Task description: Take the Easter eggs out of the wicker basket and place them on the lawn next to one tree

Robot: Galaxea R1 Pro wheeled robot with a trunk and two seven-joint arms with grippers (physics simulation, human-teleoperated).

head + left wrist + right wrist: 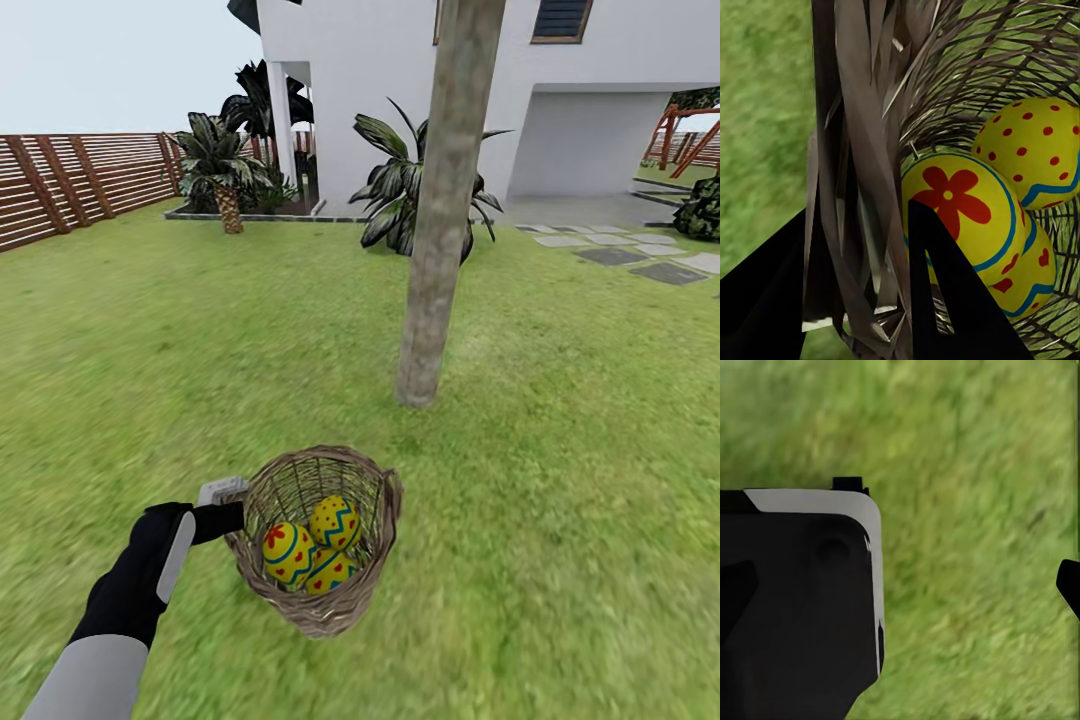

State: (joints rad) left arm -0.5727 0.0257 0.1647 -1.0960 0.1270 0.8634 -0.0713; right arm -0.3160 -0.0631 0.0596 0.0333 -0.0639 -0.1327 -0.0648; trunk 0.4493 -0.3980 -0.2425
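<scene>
The wicker basket (385, 490) hangs tilted over the lawn (560, 450), its mouth turned toward me. Inside lie the three Easter eggs: one with a red flower (288, 552) (960, 210), one with red dots (336, 522) (1035, 150), and one with hearts (328, 572) (1027, 277). My left gripper (232, 505) (859, 210) is shut on the basket's rim (862, 112), one black finger outside the weave and one inside. The tree's grey-brown trunk (440, 220) rises from the grass a little beyond the basket. My right gripper (904, 596) is open over bare grass.
A brown slatted fence (70, 180) runs along the left. A short palm (222, 165) and a broad-leaved plant (395, 190) stand before the white house (600, 100). Stepping stones (640, 255) lie at the far right. In the right wrist view a black and white robot part (802, 600) blocks one side.
</scene>
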